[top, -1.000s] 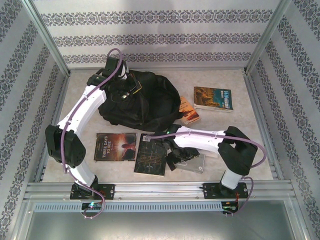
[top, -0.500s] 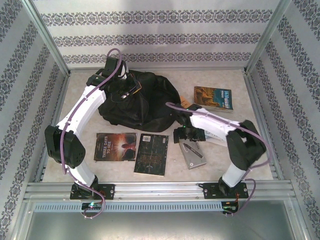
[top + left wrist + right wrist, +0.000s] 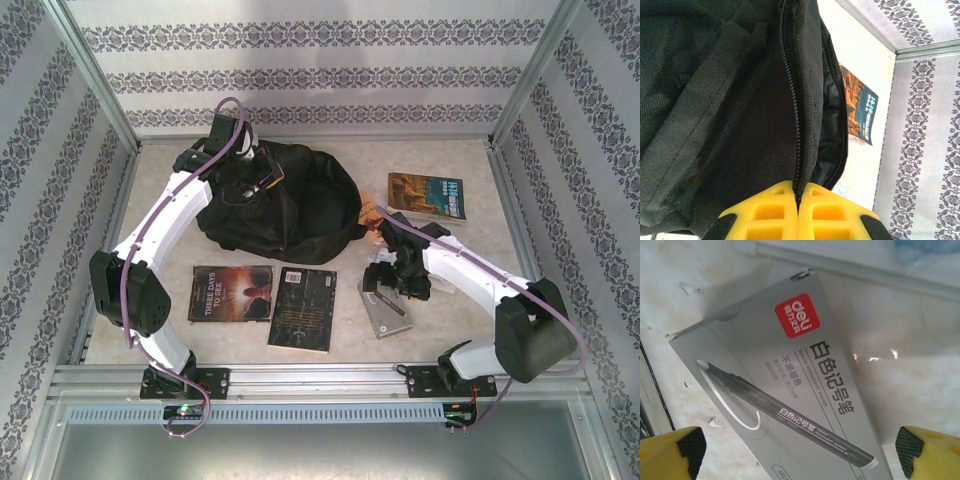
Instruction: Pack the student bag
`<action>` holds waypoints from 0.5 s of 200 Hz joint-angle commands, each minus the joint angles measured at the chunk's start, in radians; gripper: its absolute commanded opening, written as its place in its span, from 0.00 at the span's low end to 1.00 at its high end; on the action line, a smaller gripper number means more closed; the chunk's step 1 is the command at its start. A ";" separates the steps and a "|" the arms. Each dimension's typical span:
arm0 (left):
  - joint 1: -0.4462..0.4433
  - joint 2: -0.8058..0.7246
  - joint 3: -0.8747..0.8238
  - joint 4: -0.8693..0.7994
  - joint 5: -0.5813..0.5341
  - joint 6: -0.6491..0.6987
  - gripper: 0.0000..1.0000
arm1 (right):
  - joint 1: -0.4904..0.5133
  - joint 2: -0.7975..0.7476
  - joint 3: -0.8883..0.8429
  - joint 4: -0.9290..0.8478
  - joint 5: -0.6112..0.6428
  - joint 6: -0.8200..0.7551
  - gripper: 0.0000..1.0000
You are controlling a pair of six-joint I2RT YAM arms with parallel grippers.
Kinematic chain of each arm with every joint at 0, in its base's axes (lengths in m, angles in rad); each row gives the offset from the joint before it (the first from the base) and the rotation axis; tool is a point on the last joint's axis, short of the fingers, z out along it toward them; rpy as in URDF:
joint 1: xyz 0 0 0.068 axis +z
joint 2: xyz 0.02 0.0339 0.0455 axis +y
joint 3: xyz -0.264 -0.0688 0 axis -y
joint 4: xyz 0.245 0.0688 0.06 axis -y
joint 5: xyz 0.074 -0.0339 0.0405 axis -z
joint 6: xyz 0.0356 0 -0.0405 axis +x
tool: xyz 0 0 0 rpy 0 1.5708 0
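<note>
From my console, the large black soft fabric backpack (image 3: pixel 300 210) lies on the cream marbled table (image 3: pixel 450 335) toward the far edge, left of centre. The left end effector (image 3: pixel 250 185) is down on its top. In the left wrist view, its yellow fingers (image 3: pixel 770 210) are pressed together, with the backpack's (image 3: pixel 715 100) zipper seam running straight into the line between them, so I read it as clamped on that fabric edge. The right end effector (image 3: pixel 395 283) hangs right of centre over a flat grey cardboard marker-pen box (image 3: pixel 385 312) with a red logo. The right wrist view has its fingertips (image 3: pixel 682 447) wide apart on either side of the box (image 3: pixel 790 365), holding nothing. Near the near edge lie a dark book with a reddish cover picture (image 3: pixel 230 293) and, just beside it, a black book (image 3: pixel 302 308). A blue-and-orange paperback (image 3: pixel 427 196) sits toward the far right corner. A small orange book (image 3: pixel 372 222) lies between that paperback and the backpack, partly under the right arm.
</note>
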 commanded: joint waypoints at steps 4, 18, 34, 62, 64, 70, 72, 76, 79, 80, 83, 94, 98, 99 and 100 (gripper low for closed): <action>-0.011 -0.021 -0.014 0.021 0.018 0.011 0.00 | -0.004 -0.022 -0.045 0.029 -0.067 -0.043 0.98; -0.010 -0.019 -0.015 0.022 0.020 0.011 0.00 | 0.006 -0.013 -0.052 0.033 -0.066 -0.052 0.98; -0.011 -0.016 -0.015 0.028 0.027 0.011 0.00 | 0.025 0.004 -0.044 0.024 -0.031 -0.065 0.98; -0.012 -0.012 -0.018 0.038 0.037 0.009 0.00 | 0.067 0.038 -0.021 0.007 0.043 -0.080 0.98; -0.011 -0.012 -0.018 0.038 0.037 0.009 0.00 | 0.070 0.039 -0.019 0.007 0.044 -0.082 0.98; -0.011 -0.011 -0.019 0.039 0.038 0.010 0.00 | 0.080 0.046 -0.015 0.005 0.049 -0.082 0.98; -0.011 -0.011 -0.020 0.039 0.039 0.010 0.00 | 0.082 0.049 -0.013 0.004 0.052 -0.082 0.98; -0.012 -0.011 -0.021 0.040 0.039 0.010 0.00 | 0.090 0.053 -0.008 0.000 0.059 -0.082 0.98; -0.012 -0.009 -0.019 0.041 0.040 0.009 0.00 | 0.094 0.055 -0.005 -0.004 0.064 -0.081 0.98; -0.011 -0.009 -0.019 0.041 0.040 0.009 0.00 | 0.097 0.055 -0.003 -0.005 0.066 -0.083 0.98; -0.011 -0.009 -0.020 0.040 0.040 0.009 0.00 | 0.101 0.056 0.000 -0.008 0.070 -0.083 0.98; -0.011 -0.009 -0.021 0.040 0.041 0.011 0.00 | 0.122 0.051 0.017 -0.020 0.095 -0.089 0.98; -0.010 -0.009 -0.021 0.041 0.042 0.011 0.00 | 0.131 0.044 0.024 -0.023 0.107 -0.093 0.98; -0.011 -0.009 -0.021 0.041 0.041 0.011 0.00 | 0.132 0.044 0.026 -0.024 0.110 -0.095 0.98; -0.011 -0.009 -0.021 0.041 0.042 0.011 0.00 | 0.134 0.042 0.027 -0.025 0.114 -0.095 0.98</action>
